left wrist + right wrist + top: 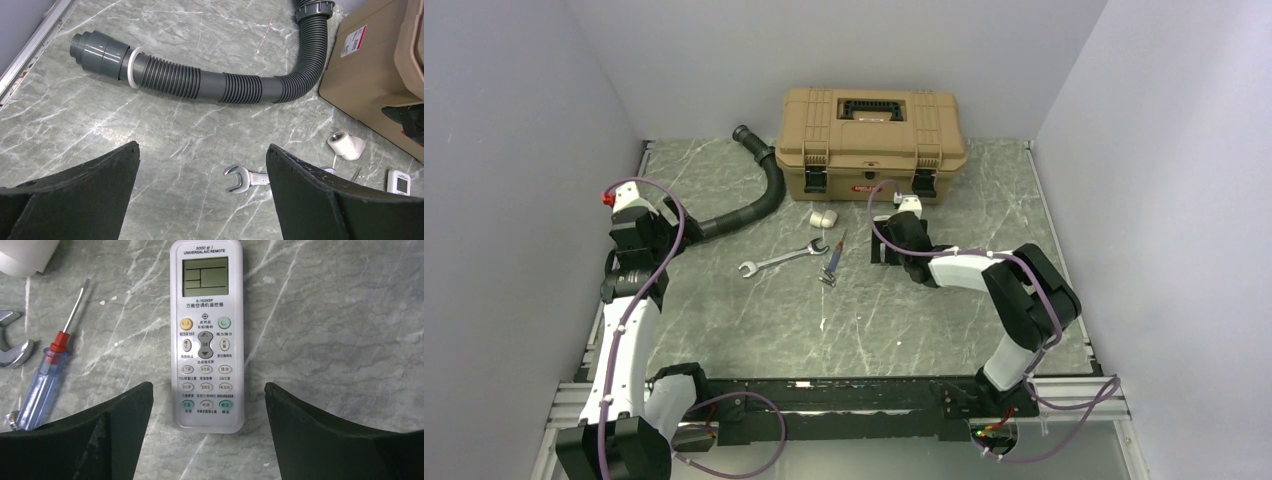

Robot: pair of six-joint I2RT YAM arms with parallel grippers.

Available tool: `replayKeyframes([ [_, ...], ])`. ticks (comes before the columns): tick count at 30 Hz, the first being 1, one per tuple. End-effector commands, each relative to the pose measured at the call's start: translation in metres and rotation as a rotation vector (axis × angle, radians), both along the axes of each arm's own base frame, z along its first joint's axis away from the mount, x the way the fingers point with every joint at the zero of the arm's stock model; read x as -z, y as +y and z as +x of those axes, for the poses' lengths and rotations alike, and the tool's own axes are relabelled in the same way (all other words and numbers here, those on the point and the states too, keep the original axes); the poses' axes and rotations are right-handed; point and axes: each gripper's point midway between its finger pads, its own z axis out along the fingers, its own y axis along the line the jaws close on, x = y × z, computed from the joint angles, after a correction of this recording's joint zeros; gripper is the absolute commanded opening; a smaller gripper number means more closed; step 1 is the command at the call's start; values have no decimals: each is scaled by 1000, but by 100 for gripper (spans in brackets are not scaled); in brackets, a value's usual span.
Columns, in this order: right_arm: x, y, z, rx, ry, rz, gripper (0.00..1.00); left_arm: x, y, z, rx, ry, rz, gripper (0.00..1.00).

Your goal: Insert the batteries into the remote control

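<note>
Where remote control lies, screwdriver neighbours.

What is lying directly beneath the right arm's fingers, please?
The remote control lies face up on the table, display and buttons showing, between the open right fingers, which do not touch it. Its back, facing the table, cannot be seen.

You've got a tan plastic toolbox w/ black handle at the back of the grey marble-look tabletop, lid shut. A dark grey corrugated hose curves from the box's left corner toward the left edge. In front of the box: a stubby white cylindrical fitting, then a silver open-end wrench & a screwdriver w/ clear blue handle, red collar, close together but apart.
</note>
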Motion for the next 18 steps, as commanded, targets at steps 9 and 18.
replayKeyframes([
  [9,3,3,8,18,3,-151,80,-24,3,3,-6,-49,23,99],
  [18,23,-2,-3,39,69,-213,74,-19,5,2,-20,4,21,99],
])
